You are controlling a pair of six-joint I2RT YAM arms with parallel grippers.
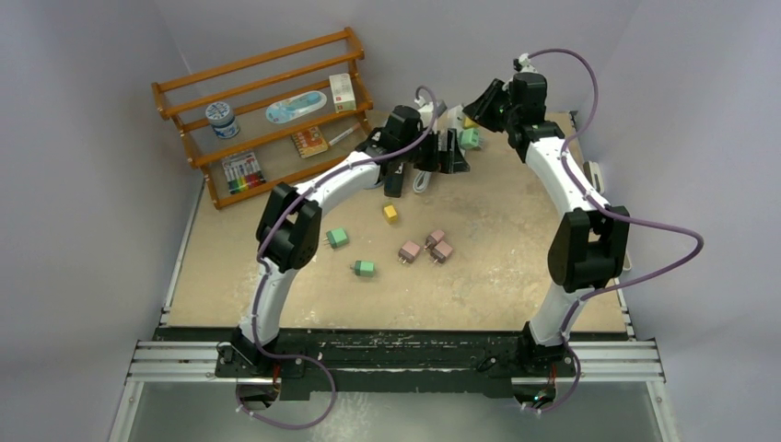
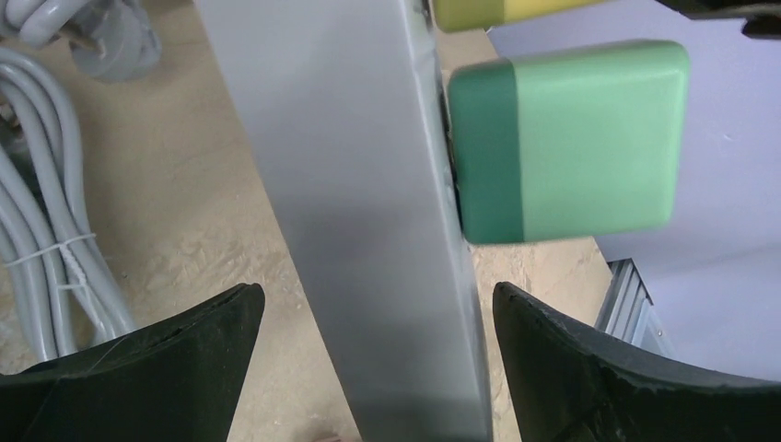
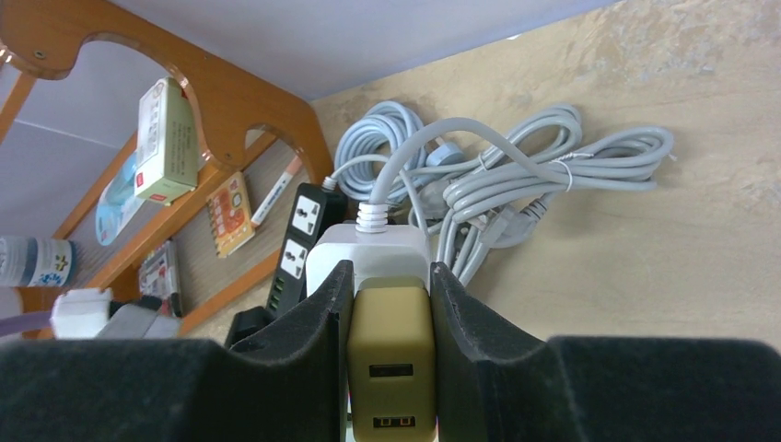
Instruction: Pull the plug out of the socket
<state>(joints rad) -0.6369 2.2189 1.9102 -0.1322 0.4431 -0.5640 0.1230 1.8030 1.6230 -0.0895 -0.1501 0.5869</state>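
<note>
The right jaws are clenched on the mustard-yellow square plastic plug [image 3: 390, 341], seated in the white plastic power strip [image 3: 368, 247] at the far side of the table [image 1: 516, 276]. The left jaws stand released, straddling that strip.

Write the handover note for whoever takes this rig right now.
Right gripper: shut on the yellow plug, which is seated in the strip.
Left gripper: open, straddling the strip, with a gap showing on each side. A green plug is seated in the strip next to the yellow one.
Done: the yellow plug is gripped.
Left: probably close the left gripper on the strip to brace it, then pull the yellow plug straight out with the right.
</note>
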